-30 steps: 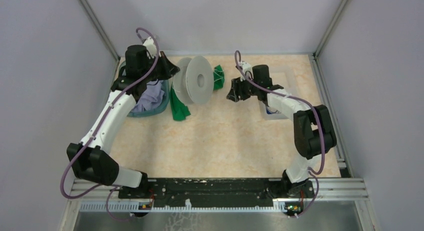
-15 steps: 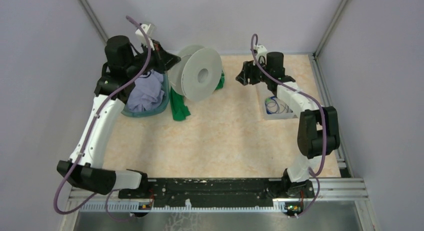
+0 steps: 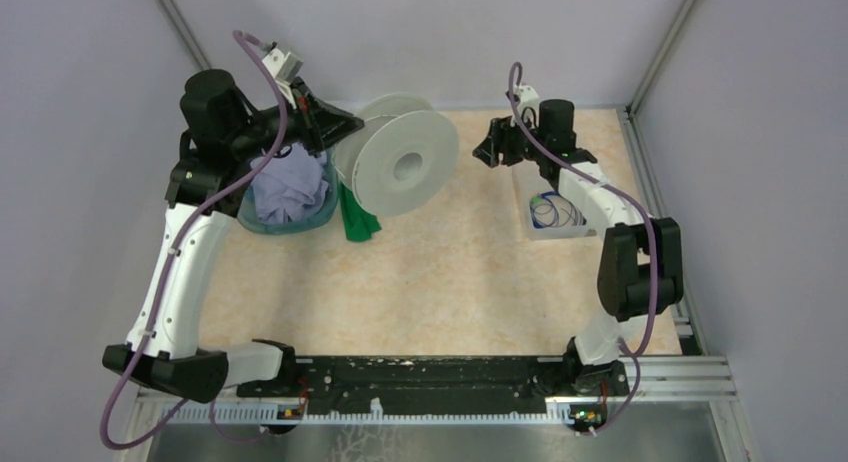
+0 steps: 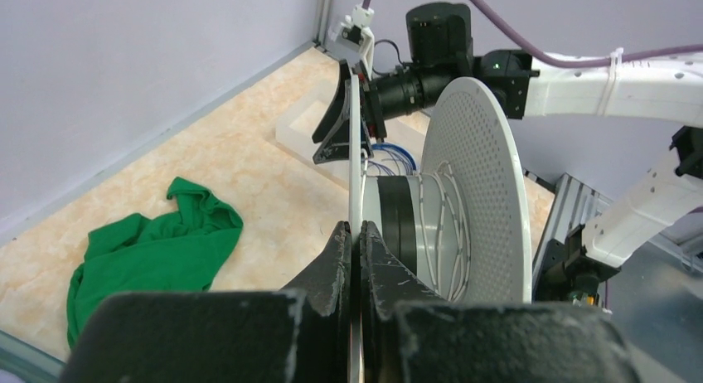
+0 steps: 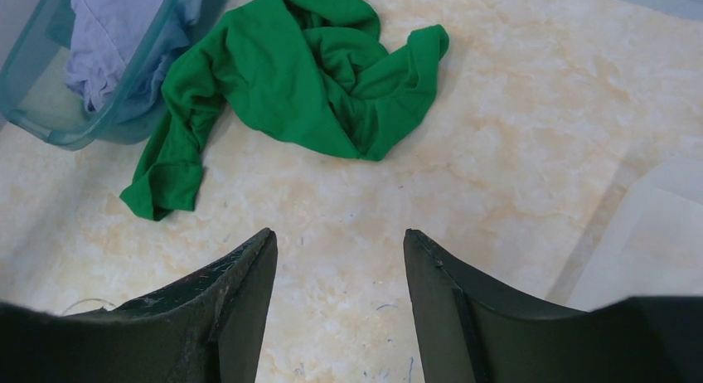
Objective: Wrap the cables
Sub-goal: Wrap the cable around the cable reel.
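Pale-grey spool (image 3: 405, 167): pinching its rim with the left pincer (image 4: 358, 242), holding it over the worktop (image 3: 450, 282). Holding the right pincer (image 5: 340, 242) part open near the green cloth (image 5: 307, 76). Seeing the blue cables (image 3: 553, 212) coiled in the clear tray (image 3: 548, 236).

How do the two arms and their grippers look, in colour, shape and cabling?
Both arms have white tubular links and bulky black joint housings: the left arm and the right arm match. A thick purple hose runs along each in loose loops. The left gripper and right gripper have two black, tapering, scuffed fingers each.
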Available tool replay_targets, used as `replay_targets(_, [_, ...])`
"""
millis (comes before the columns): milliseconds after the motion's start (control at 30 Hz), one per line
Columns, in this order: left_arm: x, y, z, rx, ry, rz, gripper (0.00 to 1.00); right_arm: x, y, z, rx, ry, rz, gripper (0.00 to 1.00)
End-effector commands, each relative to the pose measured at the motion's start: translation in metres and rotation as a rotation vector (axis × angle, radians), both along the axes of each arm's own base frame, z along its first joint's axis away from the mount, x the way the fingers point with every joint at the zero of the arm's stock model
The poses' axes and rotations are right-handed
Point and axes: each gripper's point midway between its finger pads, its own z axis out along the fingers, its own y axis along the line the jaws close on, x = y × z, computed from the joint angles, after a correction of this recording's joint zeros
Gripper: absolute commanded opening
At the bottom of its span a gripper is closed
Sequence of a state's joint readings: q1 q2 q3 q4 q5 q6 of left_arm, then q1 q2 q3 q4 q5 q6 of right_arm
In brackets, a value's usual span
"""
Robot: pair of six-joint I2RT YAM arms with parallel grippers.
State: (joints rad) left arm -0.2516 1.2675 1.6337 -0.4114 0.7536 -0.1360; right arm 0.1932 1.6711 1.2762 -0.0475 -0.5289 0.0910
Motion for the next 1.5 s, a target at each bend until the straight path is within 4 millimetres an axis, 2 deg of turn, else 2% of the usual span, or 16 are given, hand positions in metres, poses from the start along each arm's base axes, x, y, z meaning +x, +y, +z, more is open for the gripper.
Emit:
replay_targets(0, [-0.016, -0.002, 0.008, -0.006, -0.064, -0.056, 0.0, -0.013, 0.007, 0.022, 0.054, -0.046, 0.076, 0.58])
replay_targets(200, [-0.011, -0.006, -0.006, -0.024, -0.018, -0.062, 0.0, -0.047, 0.026, -0.012, 0.172, 0.107, 0.194, 0.59])
replay_targets(267, [-0.01, -0.007, -0.007, -0.033, -0.009, -0.07, 0.0, -0.052, 0.032, -0.035, 0.22, 0.197, 0.207, 0.61])
replay_targets(467, [-0.017, -0.012, -0.002, -0.05, -0.018, -0.125, 0.0, -0.048, 0.04, -0.069, 0.234, 0.299, 0.198, 0.61])
replay_targets(700, [-0.022, -0.017, 0.001, -0.068, -0.02, -0.175, 0.0, -0.042, 0.051, -0.093, 0.2, 0.336, 0.205, 0.61])
replay_targets(867, [-0.02, -0.019, 0.005, -0.089, -0.016, -0.188, 0.0, -0.058, 0.064, -0.119, 0.203, 0.418, 0.258, 0.62])
replay_targets(1000, [-0.019, -0.019, 0.009, -0.094, -0.02, -0.187, 0.0, -0.077, 0.08, -0.127, 0.228, 0.47, 0.33, 0.62])
replay_targets(1200, [-0.021, -0.019, 0.01, -0.096, -0.023, -0.185, 0.0, -0.098, 0.102, -0.127, 0.259, 0.497, 0.425, 0.62])
replay_targets(1467, [-0.018, -0.02, 0.011, -0.101, -0.019, -0.185, 0.0, -0.11, 0.109, -0.133, 0.267, 0.545, 0.455, 0.62])
